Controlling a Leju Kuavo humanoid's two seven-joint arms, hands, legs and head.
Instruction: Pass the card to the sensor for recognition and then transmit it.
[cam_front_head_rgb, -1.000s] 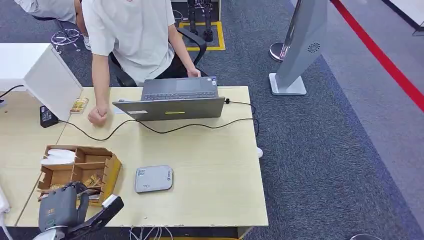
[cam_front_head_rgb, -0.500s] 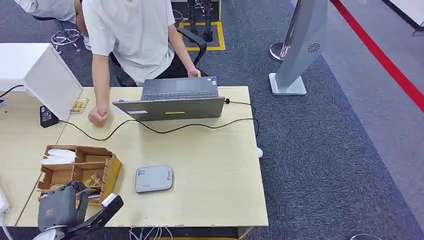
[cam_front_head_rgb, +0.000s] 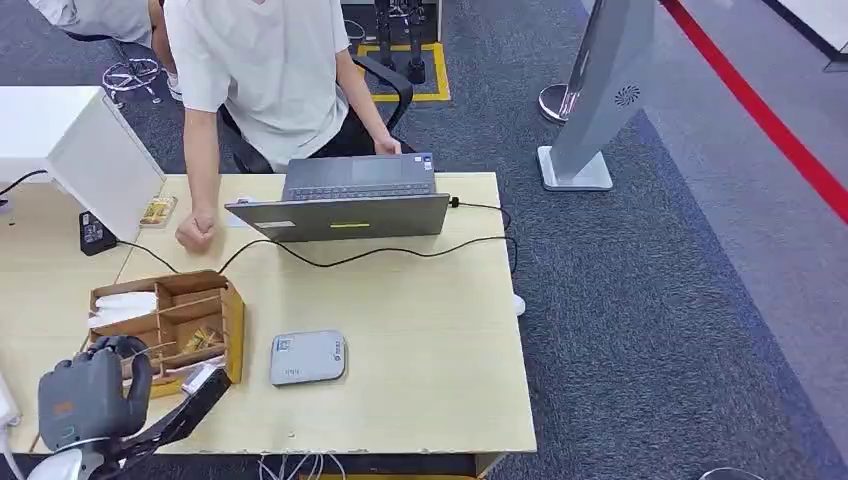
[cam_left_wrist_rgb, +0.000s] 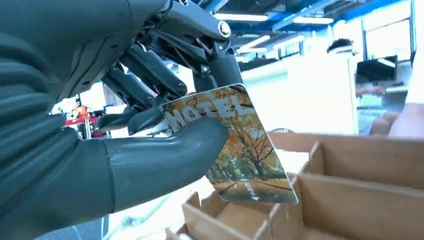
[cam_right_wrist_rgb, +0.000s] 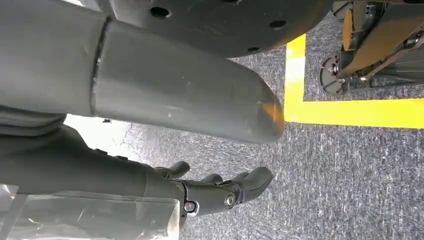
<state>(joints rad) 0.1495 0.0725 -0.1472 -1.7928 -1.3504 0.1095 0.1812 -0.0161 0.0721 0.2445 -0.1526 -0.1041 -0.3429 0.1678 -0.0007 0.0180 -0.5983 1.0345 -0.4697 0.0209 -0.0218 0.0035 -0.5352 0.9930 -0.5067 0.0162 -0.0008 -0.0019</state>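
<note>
While your left hand (cam_left_wrist_rgb: 150, 125) pinches the card (cam_left_wrist_rgb: 235, 145) between thumb and fingers (cam_left_wrist_rgb: 150, 75), the card sits just above the cardboard box (cam_front_head_rgb: 215, 300) at the table's (cam_front_head_rgb: 420, 350) near left corner; the grey sensor (cam_front_head_rgb: 307, 357) lies on the table just right of the box. Your right hand (cam_right_wrist_rgb: 220, 192) hangs over carpet (cam_right_wrist_rgb: 350, 175) with fingers loosely curled, holding nothing; a person (cam_front_head_rgb: 265, 70) sits behind the laptop (cam_front_head_rgb: 345, 205).

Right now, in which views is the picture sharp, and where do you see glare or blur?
Head view: even light, the desk and grey card reader are sharp. Left wrist view: the card held by the left robot hand is sharp and readable, but the windows behind are overexposed and hazy. Right wrist view: the right robot hand is so close that it looks soft; the carpet is clear.
</note>
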